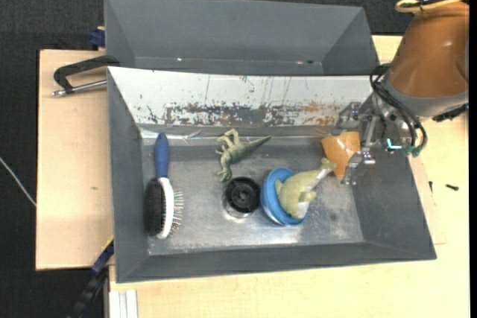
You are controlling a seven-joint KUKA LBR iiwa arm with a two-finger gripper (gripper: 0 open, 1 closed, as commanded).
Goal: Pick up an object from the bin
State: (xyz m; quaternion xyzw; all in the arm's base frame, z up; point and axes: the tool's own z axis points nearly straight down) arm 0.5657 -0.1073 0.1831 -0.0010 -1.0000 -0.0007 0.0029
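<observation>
Several things in bin (124, 175), hairbrush (156, 206) leftmost.

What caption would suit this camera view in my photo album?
Robot's tool beside an orange piece at the grey bin's right; hairbrush, green toy dinosaur and black disc lie further left.

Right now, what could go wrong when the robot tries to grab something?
The gripper is low by the bin's sloping right wall, so it might bump it. The orange piece beside it could get pushed aside rather than lifted. The pale yellow toy on the blue ring reaches toward that orange piece, so it might get nudged too.
</observation>
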